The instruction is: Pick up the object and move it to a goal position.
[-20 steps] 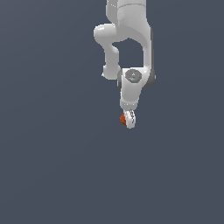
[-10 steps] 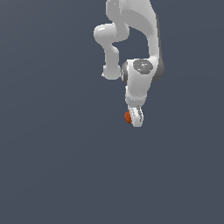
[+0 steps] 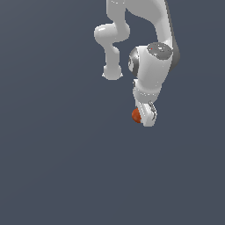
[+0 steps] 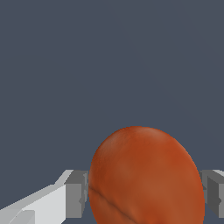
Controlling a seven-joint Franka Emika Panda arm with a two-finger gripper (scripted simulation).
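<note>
The object is a small orange-red ball (image 3: 136,115), held at the tip of my white gripper (image 3: 143,117) in the exterior view. In the wrist view the ball (image 4: 146,175) fills the space between my two grey fingertips (image 4: 78,194), which press on its two sides. The gripper is shut on the ball and holds it up over the plain dark grey ground. The far side of the ball is hidden by the fingers in the exterior view. No goal marker shows in either view.
The white arm (image 3: 151,66) reaches down from the top of the exterior view. All around is a uniform dark grey surface (image 3: 52,167) with no other objects or edges in sight.
The arm has swung toward the exterior view's right and slightly up, carrying the ball with it. The grip on the ball has not changed.
</note>
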